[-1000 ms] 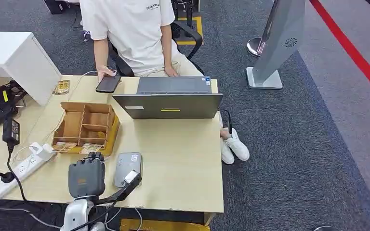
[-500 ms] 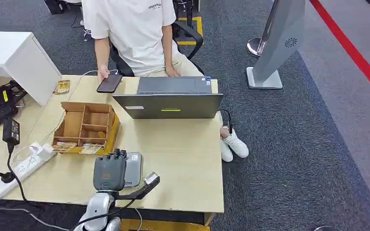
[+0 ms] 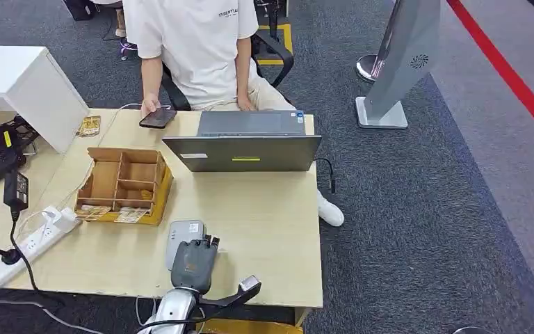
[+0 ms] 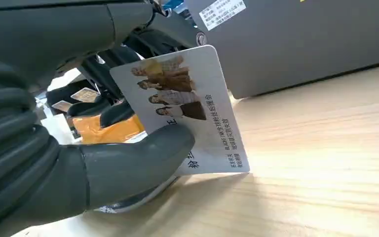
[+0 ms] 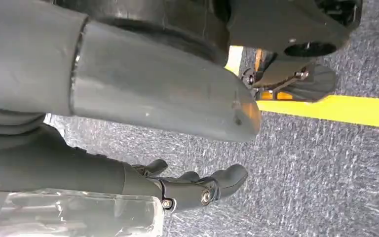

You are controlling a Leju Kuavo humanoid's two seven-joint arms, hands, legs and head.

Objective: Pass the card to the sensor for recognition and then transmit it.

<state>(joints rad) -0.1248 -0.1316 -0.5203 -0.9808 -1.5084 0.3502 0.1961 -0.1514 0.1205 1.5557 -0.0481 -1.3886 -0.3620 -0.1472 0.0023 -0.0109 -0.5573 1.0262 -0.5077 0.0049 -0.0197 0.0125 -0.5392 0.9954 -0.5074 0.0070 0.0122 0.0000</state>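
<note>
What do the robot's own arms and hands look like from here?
The left hand has a dark grey boxy back with a small orange mark, dark fingers, and sits on a silver arm with a black cable beside it. Up close, its thumb is thick, smooth and grey beside a ribbed grey cover. The right hand has a grey thumb and darker fingers with small metal screws.

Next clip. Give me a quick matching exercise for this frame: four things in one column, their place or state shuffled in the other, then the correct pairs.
Things:
1. card
2. card reader
3. laptop
4. cardboard organizer

Place or state:
A. open, at the table's far edge in front of the seated person
B. pinched in the left hand
C. lying flat near the table's front edge, by the left hand
D. on the table's left part, with divided compartments

Pairs: 1-B, 2-C, 3-A, 4-D
</note>
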